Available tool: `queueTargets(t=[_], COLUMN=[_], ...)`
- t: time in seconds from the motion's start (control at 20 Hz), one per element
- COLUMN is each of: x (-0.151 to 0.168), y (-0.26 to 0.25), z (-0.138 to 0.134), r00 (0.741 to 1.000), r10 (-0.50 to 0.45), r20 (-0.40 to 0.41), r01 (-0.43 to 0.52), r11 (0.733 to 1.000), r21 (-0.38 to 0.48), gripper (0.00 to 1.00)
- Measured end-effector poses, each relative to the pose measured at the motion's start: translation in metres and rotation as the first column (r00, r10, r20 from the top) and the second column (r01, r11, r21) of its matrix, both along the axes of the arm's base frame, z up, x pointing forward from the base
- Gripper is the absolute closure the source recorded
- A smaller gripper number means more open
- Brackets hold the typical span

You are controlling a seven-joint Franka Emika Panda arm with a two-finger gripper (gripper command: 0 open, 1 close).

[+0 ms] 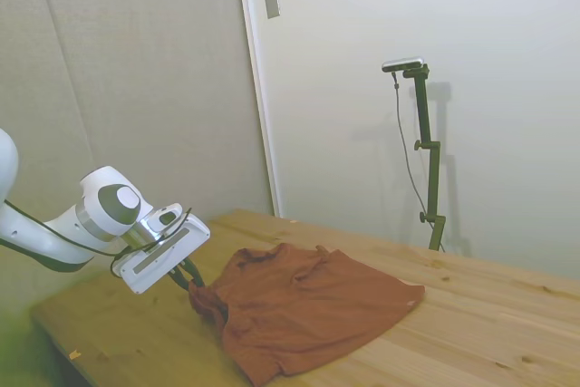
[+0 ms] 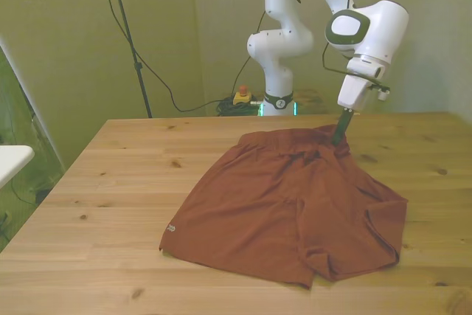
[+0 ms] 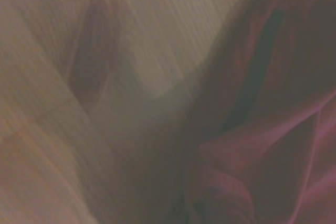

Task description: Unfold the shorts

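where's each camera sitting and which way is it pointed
Side view: off one side of the table, looking across it; arm enters from the picture's left, tool at the shorts.
Front view: across the table, facing the robot; base, part of the arm and tool at the shorts' far edge.
Wrist view: on the wrist, close and blurred; wood and shorts, no robot parts.
Side and front views share tool, shorts and table.

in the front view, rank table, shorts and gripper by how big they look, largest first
1. table
2. shorts
3. gripper, farther from the camera, so its look is less sure
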State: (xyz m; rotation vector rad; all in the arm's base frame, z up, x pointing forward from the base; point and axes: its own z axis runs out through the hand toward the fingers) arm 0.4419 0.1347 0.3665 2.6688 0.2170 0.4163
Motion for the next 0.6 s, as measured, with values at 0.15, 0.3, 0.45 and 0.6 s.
queueTargets(t=[0.15,0.3,0.45,0.6], x=[0.000,-0.002,-0.007,-0.012], y=[0.000,0.004,0.012,0.020], z=[0.000,-0.001,-0.005,-0.007], r00=[1.000,1.000,0.999,0.998], r10=[0.006,0.021,0.041,0.060], r20=[-0.003,-0.007,-0.016,-0.019], r01=[-0.006,-0.021,-0.041,-0.060], r11=[1.000,1.000,0.999,0.998], r21=[-0.002,-0.005,-0.010,-0.013], gripper=[0.00,0.00,0.00,0.00])
